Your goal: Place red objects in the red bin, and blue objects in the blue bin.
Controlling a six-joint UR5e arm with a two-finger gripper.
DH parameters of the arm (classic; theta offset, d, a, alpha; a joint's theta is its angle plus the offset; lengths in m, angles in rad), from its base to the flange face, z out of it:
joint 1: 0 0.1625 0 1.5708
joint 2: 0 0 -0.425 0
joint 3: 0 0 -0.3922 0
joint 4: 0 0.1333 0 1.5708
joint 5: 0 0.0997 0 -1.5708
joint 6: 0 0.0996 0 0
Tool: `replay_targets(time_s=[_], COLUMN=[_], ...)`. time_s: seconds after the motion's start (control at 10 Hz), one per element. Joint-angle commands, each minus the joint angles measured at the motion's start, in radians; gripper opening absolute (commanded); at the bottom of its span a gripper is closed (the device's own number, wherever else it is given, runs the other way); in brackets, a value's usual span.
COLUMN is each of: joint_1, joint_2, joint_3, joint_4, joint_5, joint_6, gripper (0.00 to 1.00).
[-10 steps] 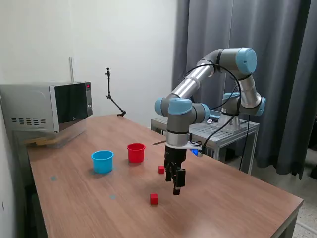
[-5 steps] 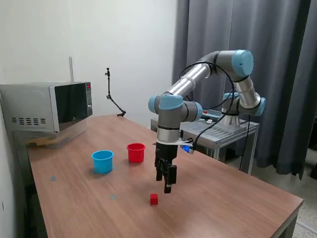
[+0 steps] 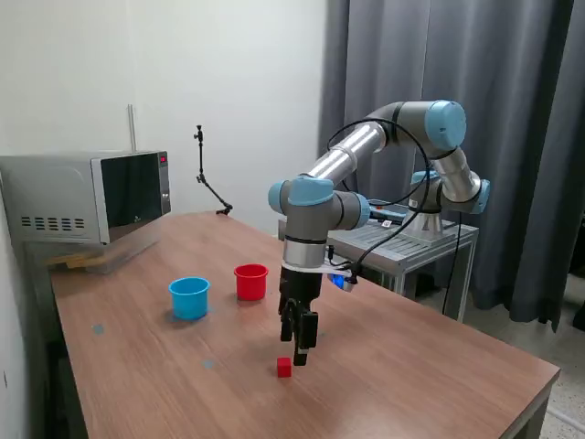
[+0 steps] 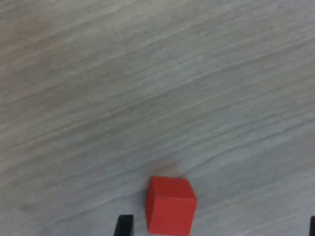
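Note:
One small red cube [image 3: 284, 367] lies on the wooden table [image 3: 411, 366]. My gripper [image 3: 299, 355] hangs just above it, slightly toward the exterior view's right. In the wrist view the red cube [image 4: 170, 205] sits between my open fingers, close beside one dark fingertip [image 4: 124, 225]; the other fingertip shows only at the picture's edge. Nothing is held. The red bin [image 3: 250, 282] and the blue bin [image 3: 189, 297] stand upright side by side, toward the exterior view's left of the arm. No blue objects are in view.
A microwave [image 3: 87, 197] stands at the table's far corner on the exterior view's left. A thin black stand [image 3: 208, 181] rises at the back edge. The arm's base sits on a metal cart [image 3: 411, 240] beyond the table.
The gripper has moved toward the exterior view's left and now hangs over the near red cube. A second red cube seen a second ago is now behind the gripper.

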Motion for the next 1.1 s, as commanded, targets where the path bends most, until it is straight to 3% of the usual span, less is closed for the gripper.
replay_targets(time_s=[0.0, 1.0], joint_1=[-0.001, -0.001], joint_2=[0.024, 0.038], joint_3=[-0.011, -0.002], joint_4=[0.0, 0.0], joint_5=[0.0, 0.003], joint_6=[0.003, -0.035], gripper=[1.0, 1.0])
